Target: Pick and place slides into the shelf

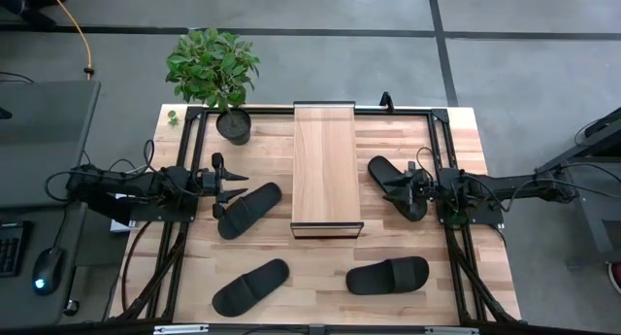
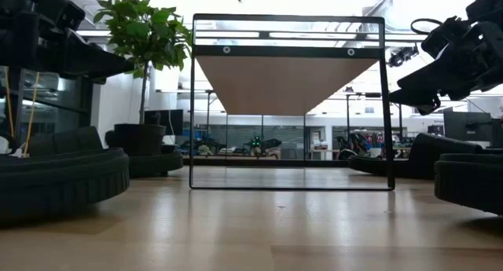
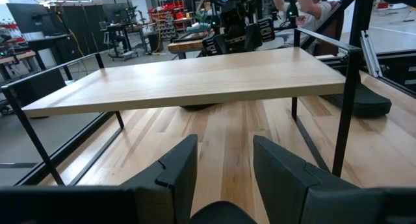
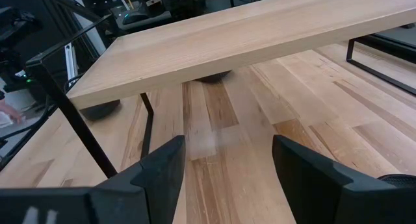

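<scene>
Nearest the bench's (image 1: pixel 320 262) front edge, two slides are lying flat: the front-left slide (image 1: pixel 250 286) is sitting angled toward the left corner, and the front-right slide (image 1: pixel 388 275) is resting well apart from it on the other side.

Farther in, the shelf (image 1: pixel 327 165) is standing lengthwise down the bench's middle, its pale plank top bare and its dark frame showing at both ends. Left of it, the mid-left slide (image 1: pixel 248 210) is lying tilted, just beside the left claw (image 1: pixel 221 184). The left claw is hovering over the bench with its fingers (image 3: pixel 174 175) standing moderately apart and nothing between them; through that gap bare bench, the shelf's side and the dark end of a slide are showing. Right of the shelf, the mid-right slide (image 1: pixel 396 185) is lying with its strap under the right claw (image 1: pixel 408 191). The right claw is spreading wide and gripping nothing, its fingers (image 4: pixel 162 169) framing bare wood below the shelf plank; it is not touching the slide.

At the far left corner, a potted plant (image 1: pixel 215 73) is standing by the frame.

No brand, label or writing is readable anywhere.
</scene>
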